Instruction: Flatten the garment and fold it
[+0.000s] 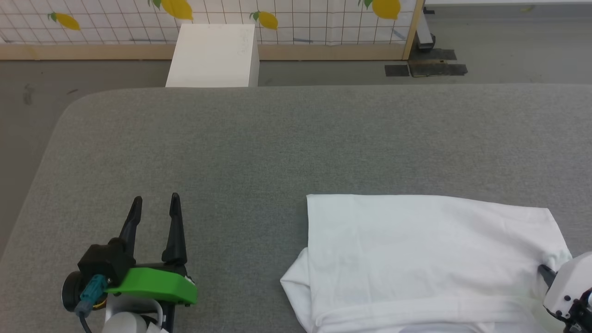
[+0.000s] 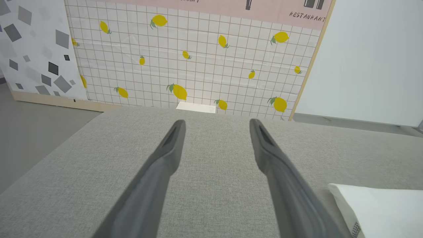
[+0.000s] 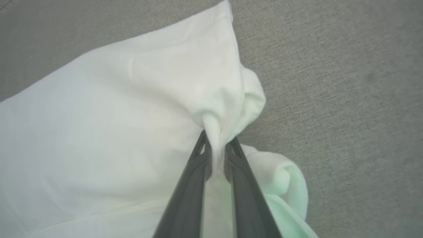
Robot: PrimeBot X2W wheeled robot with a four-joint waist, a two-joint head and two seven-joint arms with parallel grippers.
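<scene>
- Shirt [image 1: 416, 249] is lying on the near right part of the grey pad [image 1: 277, 138]. It is looking partly folded: the far edge is running straight, while layers are bunching at the near-left corner and at the right end.
- Right gripper [image 3: 216, 142] is pinching a raised ridge of shirt cloth at that right end. Its jaws are nearly together with fabric pulled up between them, and a rolled lump of cloth is sitting just beside the fingers.
- Left gripper [image 1: 156, 199] is hovering spread wide, gripping nothing, over bare pad well to the left of the shirt.
- I am judging this as the start of either a fold or a smoothing pull from the right end; I cannot tell which.
- Next move, as I am reading it, is calling for a lift just high enough to free the pinched layer. After that comes a steady carry that is not dragging the lower layers out of line.
- I am expecting the thin cloth to slide on the pad, so the left gripper may need to pin the left edge.
- Box [image 1: 212, 55] is standing beyond the pad's far edge, before a lemon-print panel [image 1: 300, 23], well apart from the shirt.
</scene>
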